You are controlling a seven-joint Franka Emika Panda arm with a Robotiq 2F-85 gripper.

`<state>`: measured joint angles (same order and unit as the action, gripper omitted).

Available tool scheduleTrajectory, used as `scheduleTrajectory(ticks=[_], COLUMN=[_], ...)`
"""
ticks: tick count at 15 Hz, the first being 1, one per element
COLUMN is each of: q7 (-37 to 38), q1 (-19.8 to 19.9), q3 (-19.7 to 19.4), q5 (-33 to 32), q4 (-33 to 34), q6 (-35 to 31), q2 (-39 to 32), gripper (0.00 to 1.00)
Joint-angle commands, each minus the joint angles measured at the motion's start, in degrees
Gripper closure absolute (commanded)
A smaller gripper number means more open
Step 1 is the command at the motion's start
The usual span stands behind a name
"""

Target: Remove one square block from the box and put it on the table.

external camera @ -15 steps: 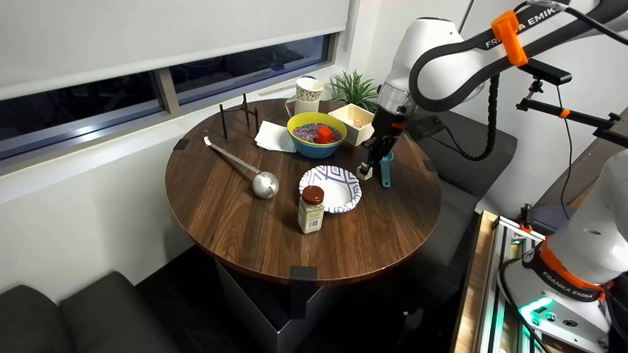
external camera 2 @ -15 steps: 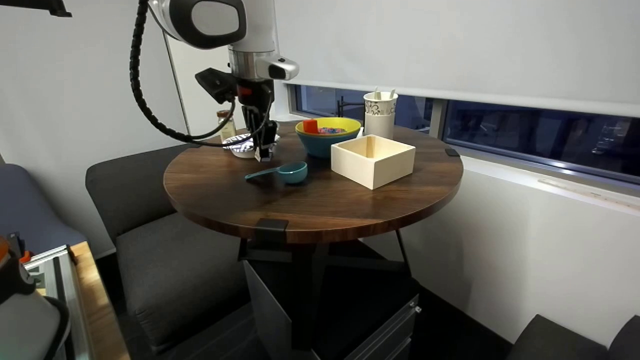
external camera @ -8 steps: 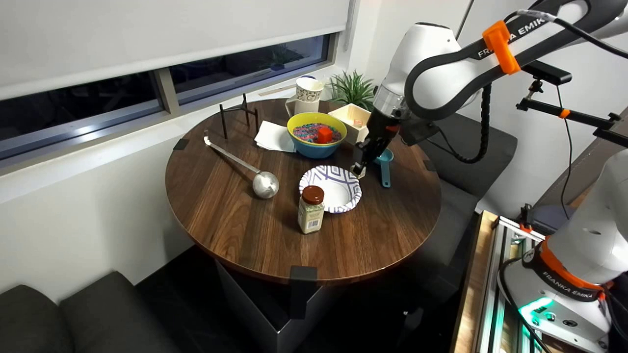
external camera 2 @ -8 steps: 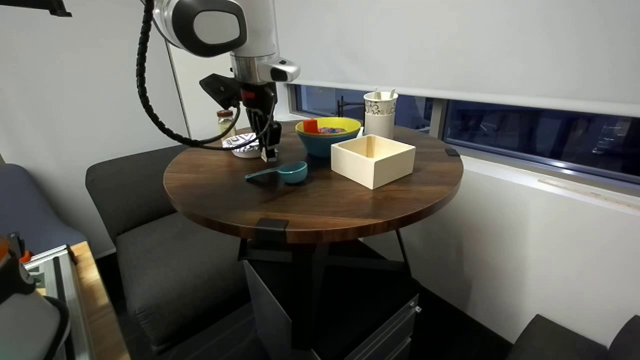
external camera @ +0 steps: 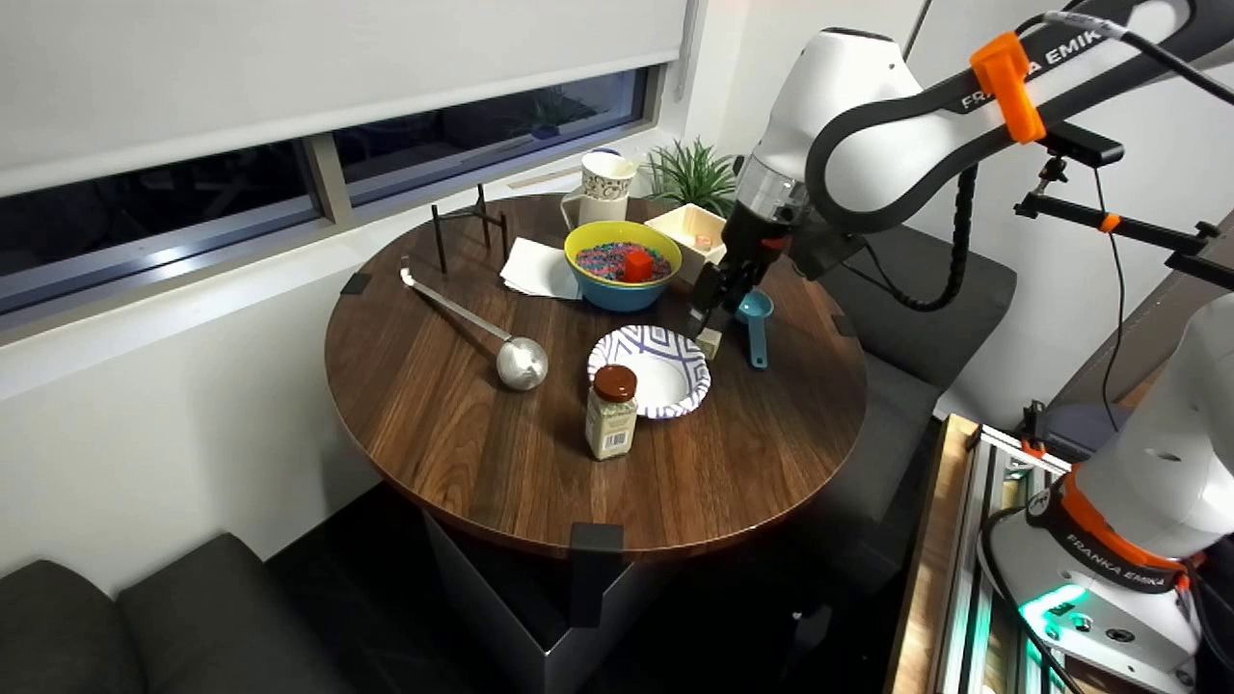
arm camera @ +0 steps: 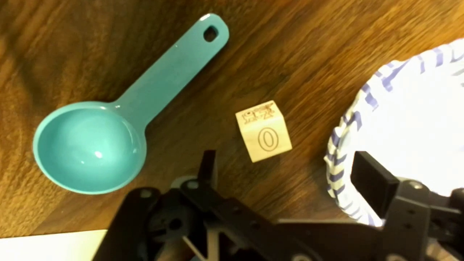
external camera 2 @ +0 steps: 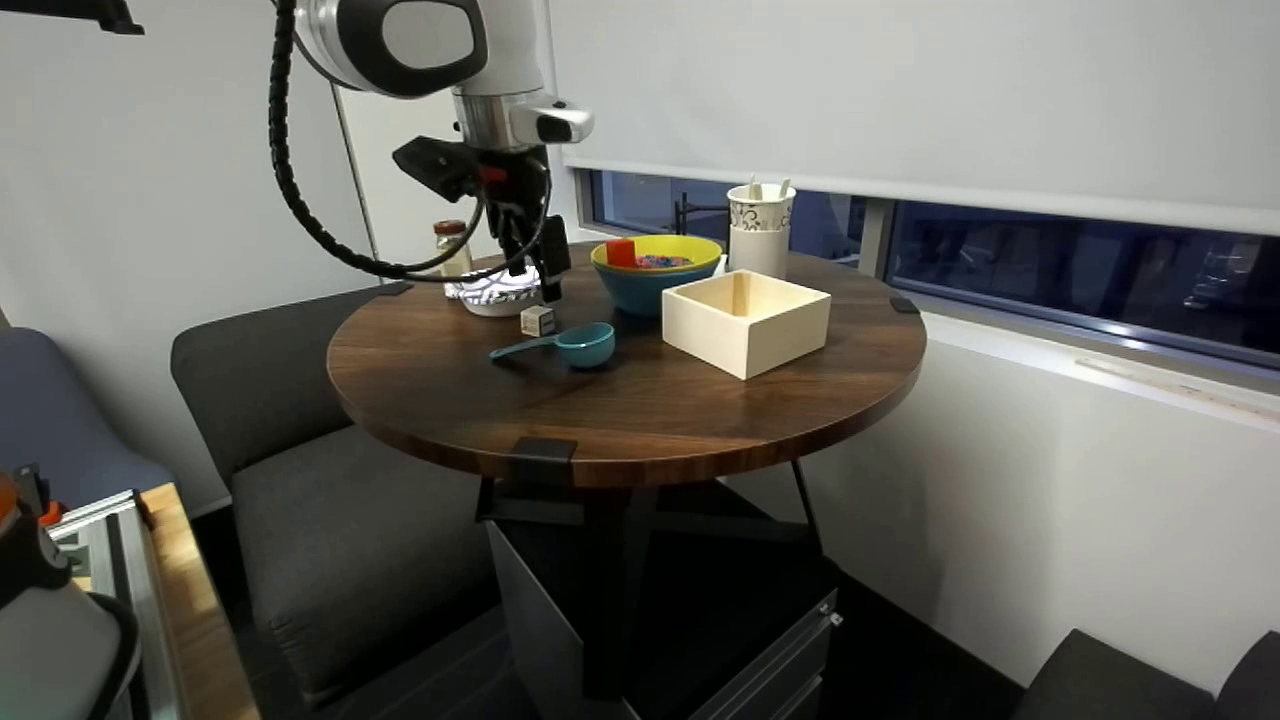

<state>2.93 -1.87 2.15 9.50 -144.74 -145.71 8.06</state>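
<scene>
“Block (arm camera: 266,137) first: where does it sit?”

“On the table (external camera: 733,472), out of the box (external camera: 680,222), between the patterned bowl (external camera: 665,381) and the teal scoop (external camera: 757,333). The wrist view shows it apart from both, with a 0 on one face and a small drawing on another.”

“And the gripper (arm camera: 290,168)?”

“Raised just above the block. The fingers (arm camera: 375,183) stand wide apart, clear of it.”

“Take me round the edges.”

“In an exterior view, the box is by the far edge, near the yellow bowl (external camera: 617,233), with a small thing (external camera: 704,243) inside, too blurred to name. The ladle (external camera: 522,363) lies toward the left edge, its handle running toward the far one. The brown-lidded jar (external camera: 610,414) stands upright in front of the patterned bowl, toward the front edge. The scoop lies toward the right edge, its handle pointing to the front.”
</scene>
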Motion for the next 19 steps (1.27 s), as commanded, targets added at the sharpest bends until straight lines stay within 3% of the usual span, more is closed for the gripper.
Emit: scheduleTrajectory(ticks=[1,5,13,14,15,19], q7=[1.2,1.5,-1.2,-2.8,-1.2,-2.2], q1=[-0.1,1.3,6.7,6.8,6.2,6.5], q3=[-0.1,-0.8,-4.9,-5.5,-4.9,-5.6], q5=[-0.6,-2.5,-8.2,-8.6,-7.4,-7.7], q4=[-1.9,-4.1,-9.1,-9.5,-7.2,-8.3], q6=[3.9,11.1,12.4,11.5,11.6,11.5], q2=[5.8,13.9,28.5,29.5,26.0,28.5], gripper=[0.00,0.00,0.00,0.00,0.00,0.00])
